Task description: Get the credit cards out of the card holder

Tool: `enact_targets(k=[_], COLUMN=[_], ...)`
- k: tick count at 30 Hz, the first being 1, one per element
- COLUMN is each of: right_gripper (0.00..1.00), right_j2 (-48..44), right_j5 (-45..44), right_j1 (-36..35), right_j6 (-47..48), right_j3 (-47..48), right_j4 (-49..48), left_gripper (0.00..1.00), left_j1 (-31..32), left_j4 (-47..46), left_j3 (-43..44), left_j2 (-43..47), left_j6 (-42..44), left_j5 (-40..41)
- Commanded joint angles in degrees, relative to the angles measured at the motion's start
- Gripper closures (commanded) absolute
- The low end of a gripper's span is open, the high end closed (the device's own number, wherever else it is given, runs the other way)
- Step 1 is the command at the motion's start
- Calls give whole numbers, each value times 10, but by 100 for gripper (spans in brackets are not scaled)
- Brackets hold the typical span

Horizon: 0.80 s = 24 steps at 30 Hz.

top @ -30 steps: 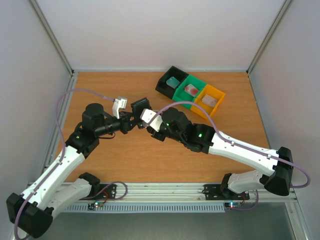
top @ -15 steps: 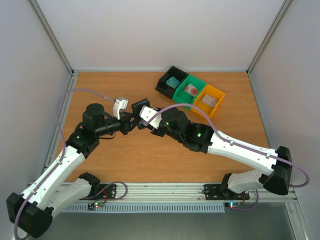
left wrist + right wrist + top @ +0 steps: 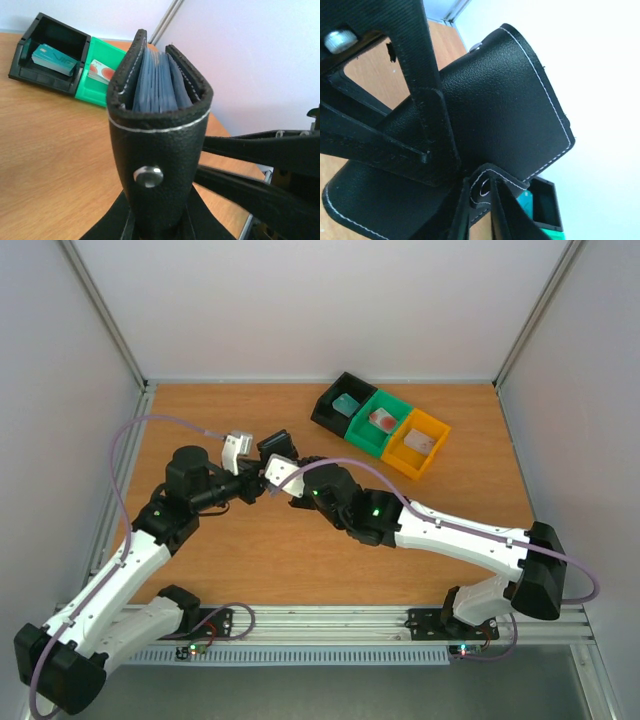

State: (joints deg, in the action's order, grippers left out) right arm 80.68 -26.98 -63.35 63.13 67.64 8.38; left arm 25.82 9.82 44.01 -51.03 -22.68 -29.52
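Top external view: both arms reach to the left-centre of the brown wooden tabletop [image 3: 250,560], and their tips meet there above the surface. The left end effector [image 3: 159,222] is closed on the small black leather card holder [image 3: 160,145]. It clamps the lower part and holds the holder upright, clear of the tabletop.

Left wrist view: the covers stand slightly apart at the top, exposing the pale blue-grey inner pockets [image 3: 157,87]. A round metal snap [image 3: 148,175] sits on the outer face. Whether any card is in the pockets cannot be told.

The right end effector [image 3: 210,157] is at the holder's right side. Right wrist view: one ribbed black finger [image 3: 427,90] lies across the outer cover. Whether this end effector is closed on the holder cannot be told.

At the back of the tabletop, just right of centre, three open box-shaped trays stand touching in a row:
- The black plastic tray [image 3: 325,415] holds the teal-blue plastic card [image 3: 52,57].
- The green plastic tray [image 3: 362,435] holds the red/pink plastic card [image 3: 100,72].
- The orange plastic tray [image 3: 405,462] holds the whitish plastic card [image 3: 421,441].

All three trays are well apart from the holder.
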Motion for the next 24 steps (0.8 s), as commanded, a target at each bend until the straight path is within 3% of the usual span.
enact_targets(k=[1,3,10,16,18,21,24], right_gripper=[94,99,99,99,90,61,42], right_j2=[19,14,-41,-100,-112,-145,-182], right_j5=[-136,-139,-74,190,332,501,620], right_j1=[38,50,130,220,255,265,266], right_j6=[5,-20,-165,-265,-275,-269,-280], right_j3=[31,35,29,11,10,-15,-43], right_j4=[-57,-42,54,177,224,235,202], left_gripper=[100,100,100,100,100,100,100], left_j1=[23,23,23,23,23,23,23], left_j4=[4,11,34,8,-15,-55,-86], left_j3=[-3,-4,-11,-10,-16,-27,-28], left_j2=[17,19,24,25,30,37,39], left_j6=[5,5,0,1,17,51,50], left_j5=[-130,-123,-80,-84,-111,-135,-155])
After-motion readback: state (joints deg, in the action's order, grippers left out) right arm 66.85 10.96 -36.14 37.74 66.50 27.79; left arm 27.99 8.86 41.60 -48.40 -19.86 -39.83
